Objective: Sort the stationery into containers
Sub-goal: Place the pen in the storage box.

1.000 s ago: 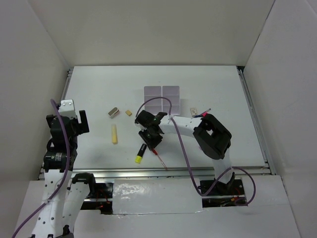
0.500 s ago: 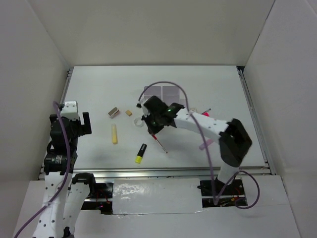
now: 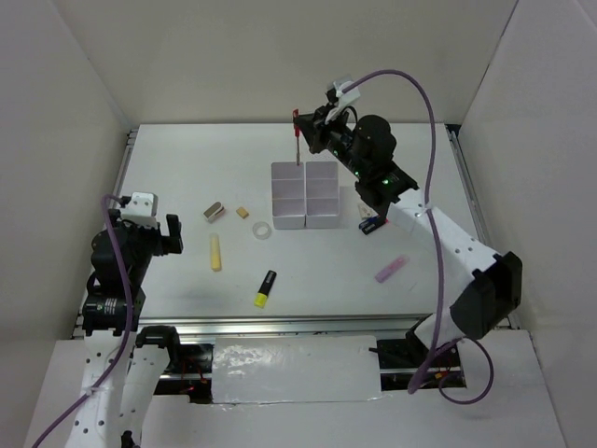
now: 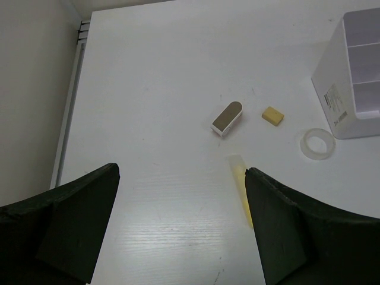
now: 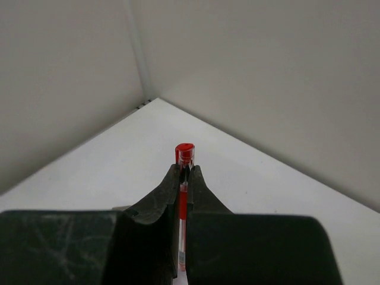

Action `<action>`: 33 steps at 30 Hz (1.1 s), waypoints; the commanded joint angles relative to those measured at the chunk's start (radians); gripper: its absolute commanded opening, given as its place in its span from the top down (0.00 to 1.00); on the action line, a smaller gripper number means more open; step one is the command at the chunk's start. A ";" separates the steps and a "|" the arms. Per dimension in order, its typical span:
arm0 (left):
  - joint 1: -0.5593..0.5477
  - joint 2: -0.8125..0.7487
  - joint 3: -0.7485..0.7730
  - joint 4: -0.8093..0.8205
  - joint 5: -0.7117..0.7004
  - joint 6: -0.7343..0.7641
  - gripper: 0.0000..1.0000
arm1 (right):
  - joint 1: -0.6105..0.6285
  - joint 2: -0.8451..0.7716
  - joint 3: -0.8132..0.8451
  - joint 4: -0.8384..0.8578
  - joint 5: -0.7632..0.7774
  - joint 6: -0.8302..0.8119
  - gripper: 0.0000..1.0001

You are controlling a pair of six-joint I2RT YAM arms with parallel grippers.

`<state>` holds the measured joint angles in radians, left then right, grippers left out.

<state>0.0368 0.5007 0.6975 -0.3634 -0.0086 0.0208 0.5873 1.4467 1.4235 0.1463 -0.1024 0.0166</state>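
Observation:
My right gripper (image 3: 304,127) is shut on the red pen (image 3: 297,145) and holds it upright, high above the far left corner of the white containers (image 3: 322,220). In the right wrist view the pen (image 5: 184,155) sticks out between the closed fingers (image 5: 169,196). My left gripper (image 3: 171,233) is open and empty at the left. In the left wrist view, the pale yellow stick (image 4: 239,172) lies by its right finger (image 4: 285,231), with the metal clip (image 4: 227,118), tan eraser (image 4: 272,115) and tape ring (image 4: 316,144) beyond.
A yellow-black highlighter (image 3: 265,289) lies near the front edge. A lilac tube (image 3: 392,269) lies at the right. A small dark item (image 3: 370,224) lies right of the containers, under the right arm. White walls surround the table.
My right gripper has lifted the red pen off the table and carried it far back, from the front middle to above the containers. The left gripper has shifted slightly right.

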 commanded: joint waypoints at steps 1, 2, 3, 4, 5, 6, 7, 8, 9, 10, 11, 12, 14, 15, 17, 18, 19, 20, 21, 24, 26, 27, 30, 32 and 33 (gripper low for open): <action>0.002 0.015 0.008 0.083 0.065 0.042 0.01 | -0.032 0.083 -0.099 0.383 0.010 0.016 1.00; 0.003 0.019 0.008 0.086 0.065 0.044 0.01 | -0.037 0.092 -0.124 0.442 0.013 0.017 1.00; 0.003 0.033 0.011 0.087 0.065 0.044 0.01 | -0.041 0.102 -0.141 0.484 0.018 0.016 1.00; 0.003 0.039 0.014 0.089 0.062 0.045 0.01 | -0.043 0.124 -0.158 0.537 0.030 0.017 1.00; 0.002 0.048 0.016 0.089 0.059 0.042 0.01 | -0.041 0.135 -0.159 0.550 0.039 0.017 1.00; 0.002 0.061 0.016 0.090 0.055 0.039 0.01 | -0.044 0.155 -0.163 0.561 0.041 0.017 1.00; 0.003 0.068 0.011 0.095 0.053 0.039 0.01 | -0.044 0.164 -0.167 0.591 0.053 0.017 1.00; 0.003 0.074 0.008 0.106 0.050 0.038 0.01 | -0.044 0.178 -0.181 0.617 0.064 0.014 1.00; 0.003 0.079 0.002 0.110 0.052 0.036 0.01 | -0.043 0.185 -0.187 0.672 0.078 0.008 1.00; 0.003 0.084 -0.001 0.116 0.058 0.036 0.01 | -0.043 0.196 -0.192 0.699 0.134 0.011 1.00; 0.002 0.096 -0.004 0.119 0.071 0.033 0.01 | -0.040 0.216 -0.193 0.734 0.180 0.014 1.00; 0.003 0.098 -0.007 0.122 0.075 0.030 0.01 | -0.043 0.227 -0.190 0.742 0.181 0.014 1.00; 0.003 0.110 -0.015 0.132 0.087 0.028 0.01 | -0.043 0.259 -0.172 0.742 0.202 0.014 1.00; 0.003 0.113 -0.019 0.135 0.087 0.027 0.01 | -0.044 0.267 -0.169 0.745 0.205 0.013 1.00; 0.002 0.125 -0.023 0.142 0.082 0.033 0.01 | -0.047 0.287 -0.170 0.757 0.199 0.013 1.00; 0.003 0.128 -0.020 0.144 0.078 0.036 0.01 | -0.047 0.293 -0.172 0.759 0.198 0.016 1.00; 0.005 0.133 -0.020 0.144 0.076 0.036 0.01 | -0.047 0.296 -0.175 0.759 0.194 0.017 1.00; 0.003 0.140 -0.018 0.146 0.070 0.042 0.01 | -0.047 0.302 -0.178 0.760 0.193 0.022 1.00; 0.003 0.145 -0.019 0.144 0.068 0.045 0.01 | -0.043 0.305 -0.179 0.762 0.194 0.031 1.00; 0.003 0.157 -0.023 0.147 0.068 0.044 0.01 | -0.037 0.308 -0.199 0.762 0.198 0.040 1.00; 0.003 0.160 -0.030 0.150 0.068 0.039 0.01 | -0.030 0.317 -0.215 0.774 0.194 0.037 1.00; 0.003 0.162 -0.033 0.155 0.067 0.039 0.01 | -0.027 0.322 -0.218 0.777 0.187 0.031 1.00; 0.003 0.162 -0.041 0.156 0.062 0.033 0.01 | -0.027 0.345 -0.219 0.774 0.176 0.028 1.00; 0.002 0.170 -0.035 0.153 0.064 0.036 0.01 | -0.027 0.365 -0.216 0.770 0.170 0.023 1.00; 0.003 0.170 -0.033 0.150 0.061 0.034 0.01 | -0.027 0.372 -0.216 0.769 0.168 0.020 1.00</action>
<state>0.0368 0.6693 0.6598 -0.2611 0.0513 0.0521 0.5522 1.7912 1.2156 0.8387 0.0666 0.0433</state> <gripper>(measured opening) 0.993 0.036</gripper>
